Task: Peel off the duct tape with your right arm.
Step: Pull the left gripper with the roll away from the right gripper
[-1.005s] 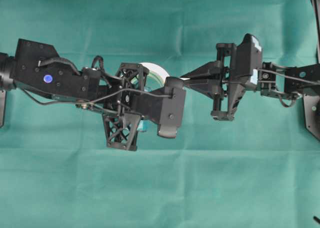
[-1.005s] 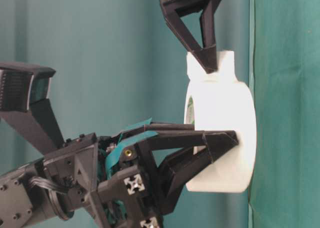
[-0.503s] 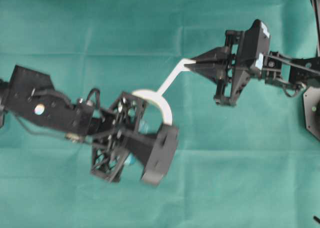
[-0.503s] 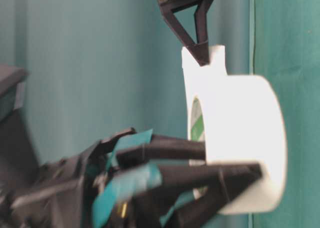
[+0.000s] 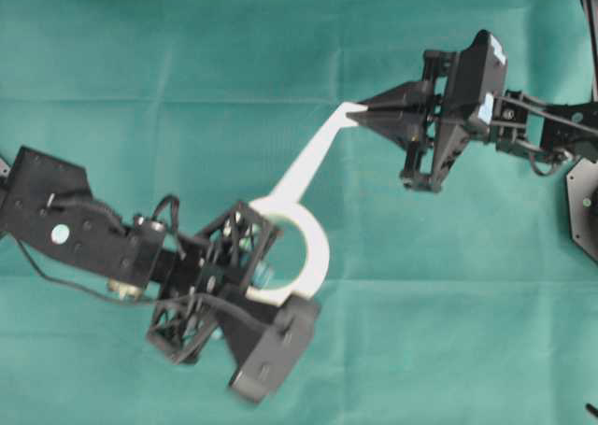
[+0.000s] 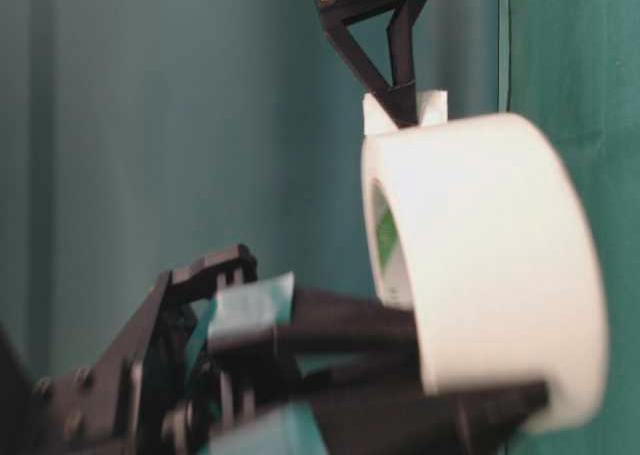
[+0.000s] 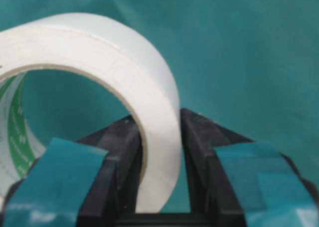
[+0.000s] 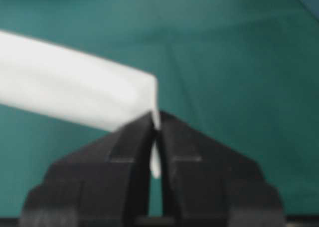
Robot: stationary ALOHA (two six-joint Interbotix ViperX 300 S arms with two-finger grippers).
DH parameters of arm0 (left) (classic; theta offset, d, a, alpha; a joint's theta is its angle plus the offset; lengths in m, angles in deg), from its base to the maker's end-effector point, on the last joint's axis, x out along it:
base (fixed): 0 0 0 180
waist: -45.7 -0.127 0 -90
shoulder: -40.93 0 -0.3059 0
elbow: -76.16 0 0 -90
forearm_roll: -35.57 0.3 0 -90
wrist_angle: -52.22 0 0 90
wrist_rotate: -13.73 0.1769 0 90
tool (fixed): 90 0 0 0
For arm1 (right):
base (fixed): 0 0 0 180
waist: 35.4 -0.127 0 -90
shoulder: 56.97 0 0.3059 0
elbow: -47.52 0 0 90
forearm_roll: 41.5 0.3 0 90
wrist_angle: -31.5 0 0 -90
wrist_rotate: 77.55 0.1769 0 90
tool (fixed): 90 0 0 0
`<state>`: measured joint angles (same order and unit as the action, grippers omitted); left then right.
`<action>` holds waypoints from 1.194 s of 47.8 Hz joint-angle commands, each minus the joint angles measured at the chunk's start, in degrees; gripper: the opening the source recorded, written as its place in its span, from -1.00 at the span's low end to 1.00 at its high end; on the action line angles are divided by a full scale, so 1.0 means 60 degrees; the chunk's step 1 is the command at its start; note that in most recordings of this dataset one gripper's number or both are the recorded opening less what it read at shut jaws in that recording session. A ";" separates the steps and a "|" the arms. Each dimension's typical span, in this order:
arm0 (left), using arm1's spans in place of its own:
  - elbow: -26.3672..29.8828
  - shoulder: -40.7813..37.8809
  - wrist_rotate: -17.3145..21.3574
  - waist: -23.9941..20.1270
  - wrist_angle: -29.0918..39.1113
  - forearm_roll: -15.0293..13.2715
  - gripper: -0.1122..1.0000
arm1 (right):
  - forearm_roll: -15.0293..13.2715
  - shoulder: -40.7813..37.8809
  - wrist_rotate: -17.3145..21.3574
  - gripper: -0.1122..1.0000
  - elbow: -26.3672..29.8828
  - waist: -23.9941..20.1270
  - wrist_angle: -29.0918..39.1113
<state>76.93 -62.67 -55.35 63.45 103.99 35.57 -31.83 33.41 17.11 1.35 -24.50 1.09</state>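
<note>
We see the duct tape (image 5: 313, 257) roll at lower centre, its wall clamped in the left tool (image 5: 271, 280). The right tool (image 5: 360, 117), upper right, pinches its loose strip end, stretched between them.

The duct tape (image 5: 313, 257) is white, with green marks on its inside (image 6: 385, 237). Both arms are black. The left pincer (image 7: 159, 152) has blue-green pads (image 7: 52, 174). The cloth on the surface (image 5: 448, 332) is green.

taut tape strip (image 5: 313, 154) barring the gap between both hands, open green cloth (image 5: 187, 42) all around
</note>
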 commanded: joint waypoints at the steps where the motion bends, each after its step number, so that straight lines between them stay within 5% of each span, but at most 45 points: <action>1: 0.0161 0.0498 0.0205 0.0571 -0.0029 -0.0117 -0.43 | 0.0029 0.0161 -0.0015 -0.96 0.0044 0.0366 -0.0073; 37: 0.0176 0.0806 0.1172 0.1787 -0.0293 -0.0117 -0.44 | 0.0029 0.0161 0.0029 -0.96 -0.0044 0.1157 -0.0103; 57: 0.0088 0.0791 0.1318 0.1816 -0.0352 -0.0117 -0.44 | 0.0029 0.0161 0.0059 -0.96 -0.0146 0.1157 -0.0103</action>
<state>76.66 -60.21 -47.27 68.64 102.32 35.57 -32.10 33.50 17.37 0.47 -22.13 0.92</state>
